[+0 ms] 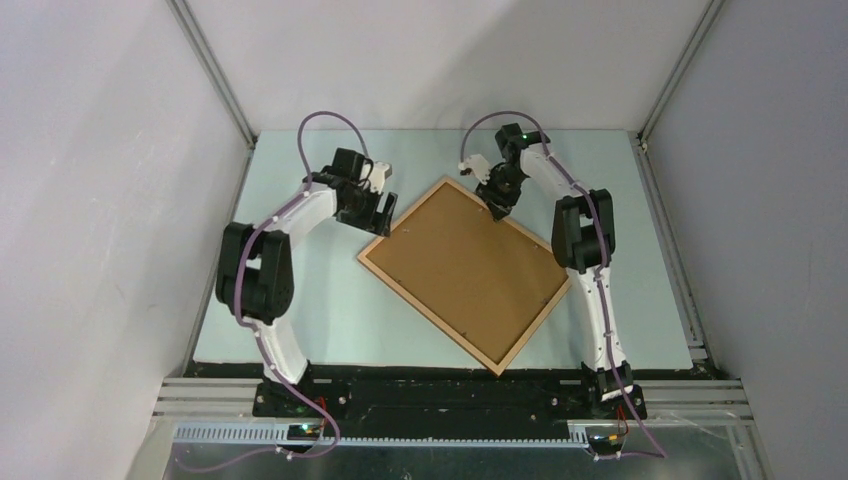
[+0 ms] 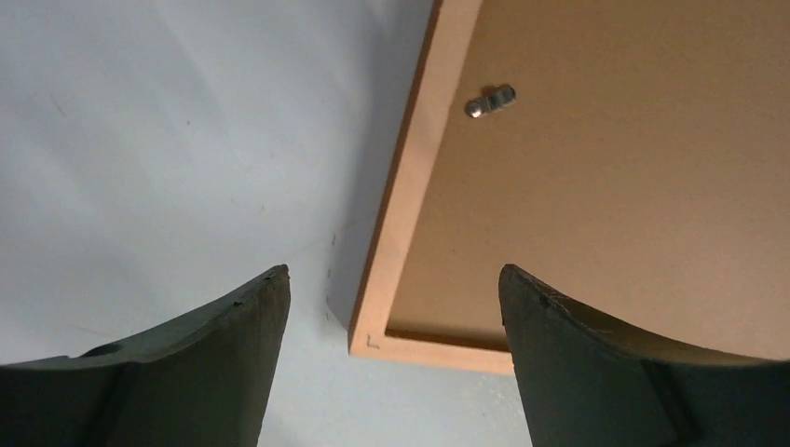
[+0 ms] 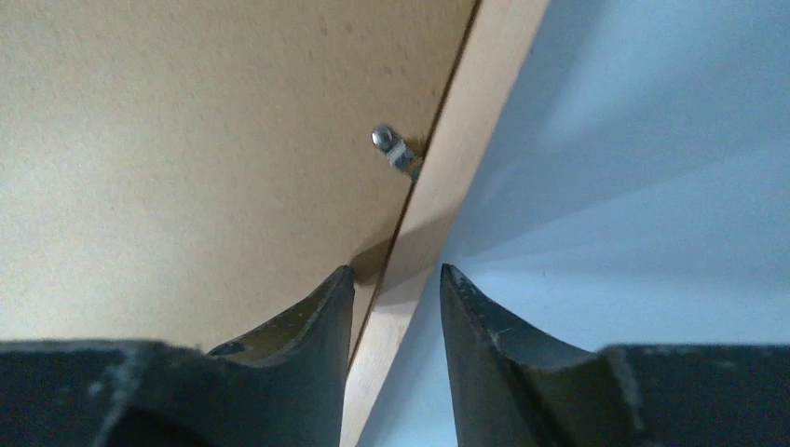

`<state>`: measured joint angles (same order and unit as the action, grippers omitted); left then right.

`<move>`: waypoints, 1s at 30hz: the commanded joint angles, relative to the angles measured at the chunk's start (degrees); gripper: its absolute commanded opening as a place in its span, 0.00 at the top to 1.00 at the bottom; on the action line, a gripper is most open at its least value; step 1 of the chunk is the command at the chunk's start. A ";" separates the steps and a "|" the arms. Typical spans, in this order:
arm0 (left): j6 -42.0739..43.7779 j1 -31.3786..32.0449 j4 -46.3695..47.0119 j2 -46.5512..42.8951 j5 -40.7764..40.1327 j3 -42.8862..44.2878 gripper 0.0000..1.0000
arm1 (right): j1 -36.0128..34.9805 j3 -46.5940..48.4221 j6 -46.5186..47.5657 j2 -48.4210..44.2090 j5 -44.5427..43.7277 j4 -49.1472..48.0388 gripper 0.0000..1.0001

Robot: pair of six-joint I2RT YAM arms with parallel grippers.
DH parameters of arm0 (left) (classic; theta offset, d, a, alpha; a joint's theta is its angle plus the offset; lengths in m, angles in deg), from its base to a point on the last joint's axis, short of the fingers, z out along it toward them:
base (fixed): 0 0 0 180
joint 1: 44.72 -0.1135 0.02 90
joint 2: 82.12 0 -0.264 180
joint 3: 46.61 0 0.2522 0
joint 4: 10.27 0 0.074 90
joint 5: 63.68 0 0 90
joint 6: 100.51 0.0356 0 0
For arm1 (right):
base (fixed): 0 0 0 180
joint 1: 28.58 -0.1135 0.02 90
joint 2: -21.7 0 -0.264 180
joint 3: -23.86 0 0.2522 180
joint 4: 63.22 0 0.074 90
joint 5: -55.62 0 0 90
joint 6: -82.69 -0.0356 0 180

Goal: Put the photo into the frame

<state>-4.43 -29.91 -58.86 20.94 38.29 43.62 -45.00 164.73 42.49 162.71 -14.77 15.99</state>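
One frame [image 1: 428, 314] of thin light wood lies flat and face down in the middle of the one pale table [image 1: 300, 320], between my two arms. A single plain brown backing board [image 1: 465, 272] fills its opening. I can see several small metal turn clips on the board, among them one clip [image 2: 491, 100] in my left wrist view and another clip [image 3: 396, 149] in my right wrist view, the latter touching the frame's inner edge.

From above, the frame sits turned like a diamond. Its long axis runs from the far left toward the near right. One corner points at the back wall and the opposite corner points at my bases.

My left gripper [image 1: 382, 212] is at the frame's left corner with its jaws spread wide, and that corner shows between them. My right gripper [image 1: 497, 208] is at the far right edge. Its jaws stand only narrowly apart, straddling the wooden rail, with one finger [image 3: 317, 317] over the board and the other over the table. I cannot tell whether they press on the rail.
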 commanded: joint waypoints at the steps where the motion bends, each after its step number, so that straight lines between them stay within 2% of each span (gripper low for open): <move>1: 2.66 -0.37 0.42 3.95 -1.88 4.47 0.13 | -1.21 0.62 0.68 0.60 0.66 -4.77 0.52; 2: 2.80 -0.34 0.41 4.99 -1.87 4.91 0.13 | -1.23 -0.26 -0.73 -0.36 0.98 -5.32 0.46; 5: 3.13 -0.39 0.32 6.68 -2.20 6.90 0.15 | -0.61 -2.49 -4.21 -3.05 2.94 -8.36 0.39; 9: 3.43 -0.39 0.03 8.50 -1.68 8.51 0.23 | 0.83 -9.33 -11.25 -9.23 5.51 -12.79 0.29; 15: 3.34 -0.23 -0.71 11.09 0.89 9.73 0.35 | 3.84 -21.75 -18.61 -22.01 7.13 -19.05 0.26; 30: 1.91 0.65 -2.22 13.66 2.91 10.85 0.48 | 14.34 -46.89 -31.72 -44.70 7.62 -21.88 0.24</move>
<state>-2.50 -29.76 -60.70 34.27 40.00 52.10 -32.96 122.40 15.84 123.30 -7.73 -5.00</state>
